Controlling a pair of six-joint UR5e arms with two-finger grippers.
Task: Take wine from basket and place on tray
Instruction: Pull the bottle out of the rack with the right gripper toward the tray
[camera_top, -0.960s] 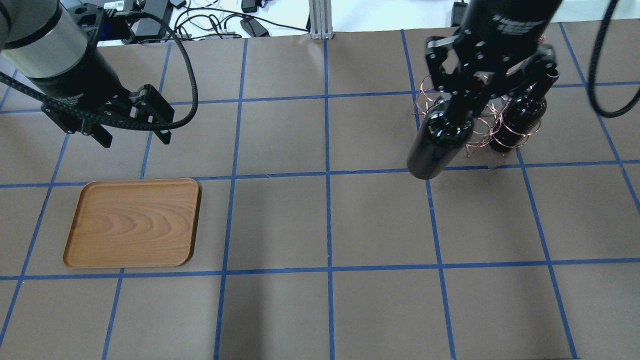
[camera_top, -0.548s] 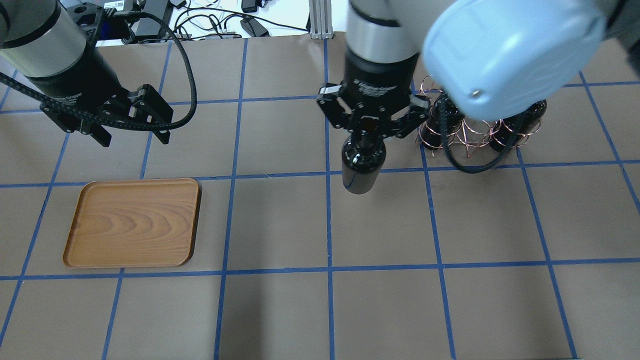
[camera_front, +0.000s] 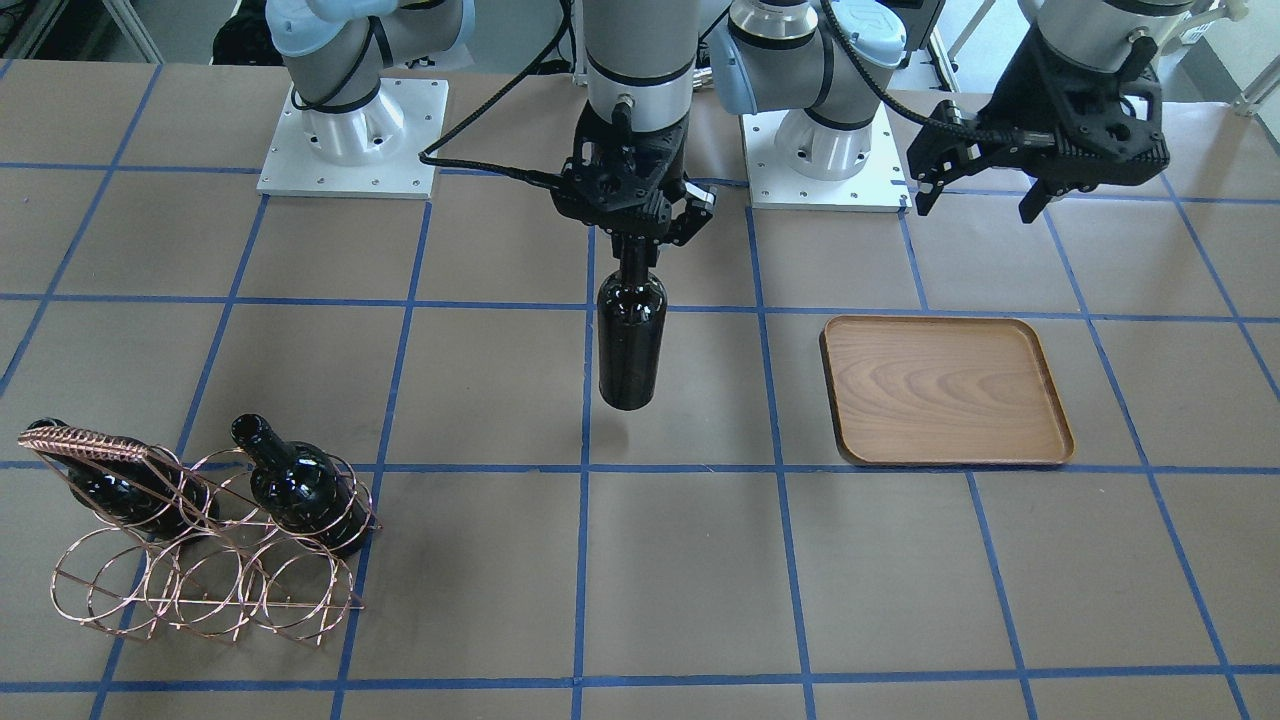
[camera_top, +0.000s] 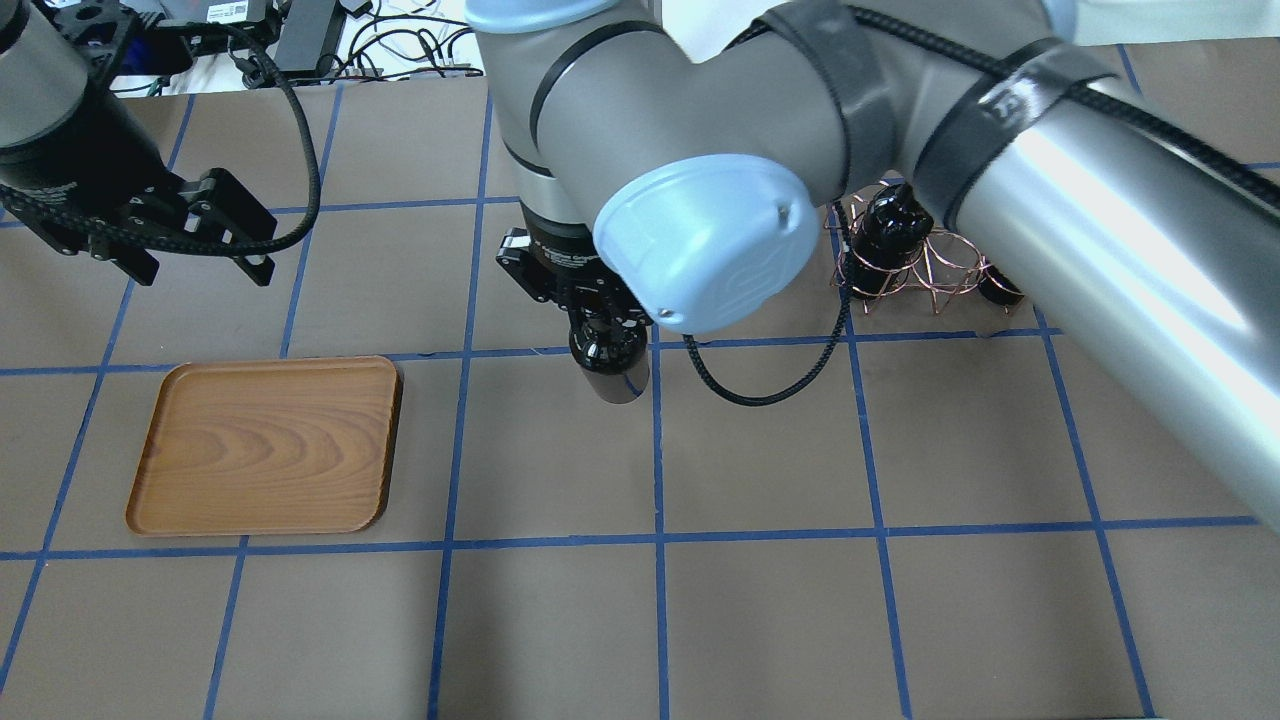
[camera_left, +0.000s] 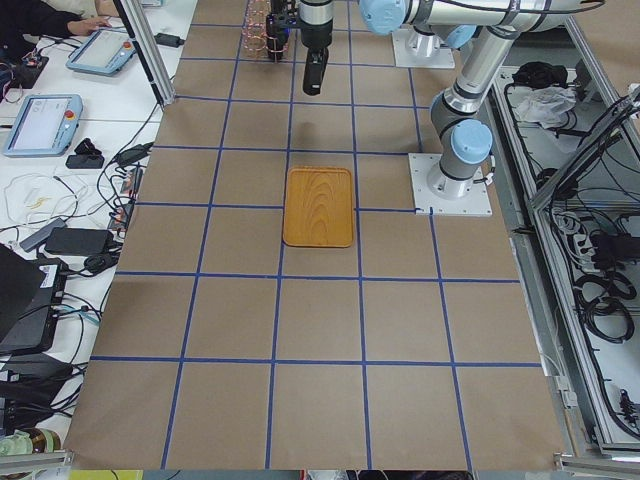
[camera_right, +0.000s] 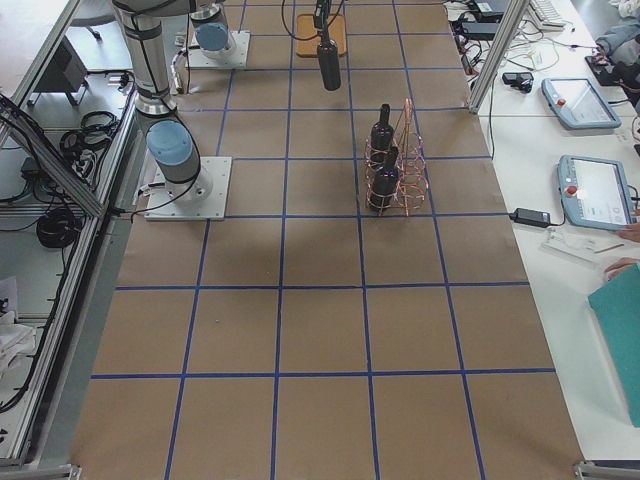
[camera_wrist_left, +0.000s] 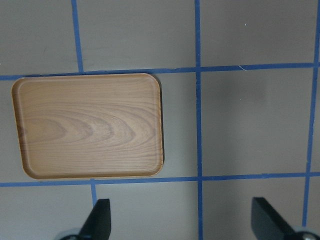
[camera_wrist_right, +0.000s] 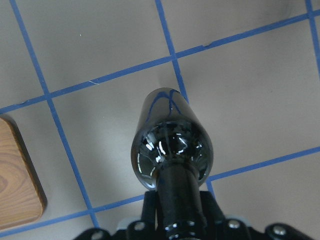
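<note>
My right gripper (camera_front: 637, 243) is clenched on the neck of the wine bottle (camera_front: 630, 345), which hangs upright straight below my fingers, clear of the table, so it can go down on its base. The wooden tray (camera_front: 945, 390) lies well off to my left and the wire basket (camera_front: 200, 560) well off to my right, so I judge this mid-carry; my left gripper (camera_front: 975, 205) hangs released near the tray, leaving it free
</note>
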